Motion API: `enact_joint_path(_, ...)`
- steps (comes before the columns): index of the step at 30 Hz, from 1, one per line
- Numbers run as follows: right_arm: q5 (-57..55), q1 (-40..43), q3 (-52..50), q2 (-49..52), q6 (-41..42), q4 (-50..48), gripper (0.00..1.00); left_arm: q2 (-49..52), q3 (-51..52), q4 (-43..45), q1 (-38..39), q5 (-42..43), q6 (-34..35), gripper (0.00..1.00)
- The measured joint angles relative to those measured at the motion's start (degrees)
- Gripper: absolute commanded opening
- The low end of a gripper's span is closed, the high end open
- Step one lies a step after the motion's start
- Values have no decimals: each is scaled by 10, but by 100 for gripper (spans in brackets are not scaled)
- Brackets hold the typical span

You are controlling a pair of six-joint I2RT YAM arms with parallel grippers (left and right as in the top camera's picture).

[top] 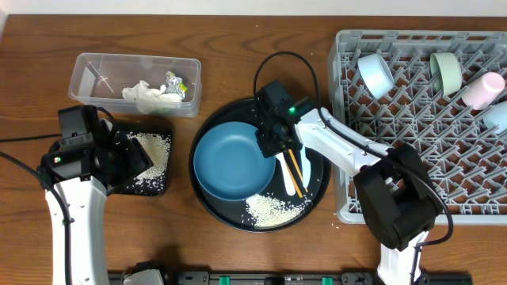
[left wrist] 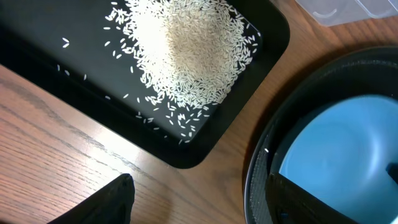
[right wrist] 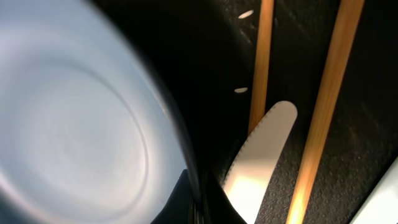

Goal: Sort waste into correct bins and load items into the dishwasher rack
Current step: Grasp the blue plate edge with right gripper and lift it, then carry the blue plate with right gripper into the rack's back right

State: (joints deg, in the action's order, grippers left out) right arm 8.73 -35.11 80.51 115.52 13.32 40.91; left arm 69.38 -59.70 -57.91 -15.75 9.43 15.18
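Observation:
My right gripper [top: 268,142] [right wrist: 199,202] is shut on the right rim of the big dark-blue bowl [top: 230,162] [right wrist: 81,124], which sits in the round black tray [top: 317,190]. Wooden chopsticks [top: 295,170] [right wrist: 323,106] and white plastic cutlery [top: 287,178] [right wrist: 261,149] lie beside it, with a rice pile [top: 273,208] in front. My left gripper [top: 136,158] [left wrist: 199,199] is open and empty over the black rectangular tray [top: 158,188] [left wrist: 261,56], which holds rice [left wrist: 186,56]. The clear tub [top: 87,67] holds the napkin [top: 146,95] and the wrapper [top: 176,85].
The grey dishwasher rack [top: 412,134] fills the right side. It holds a light-blue cup [top: 374,75], a mint-green cup [top: 446,71], a pink cup [top: 483,89] and a pale item [top: 497,117] at its right edge.

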Motion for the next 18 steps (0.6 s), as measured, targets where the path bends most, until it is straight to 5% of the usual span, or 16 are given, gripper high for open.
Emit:
enact_joint_path(10, -28, 29, 23, -25, -5, 47, 1, 0, 0, 0, 0, 0, 0, 69)
enact_joint_path(18, -111, 72, 67, -156, -10, 69, 1, 0, 0, 0, 0, 0, 0, 69)
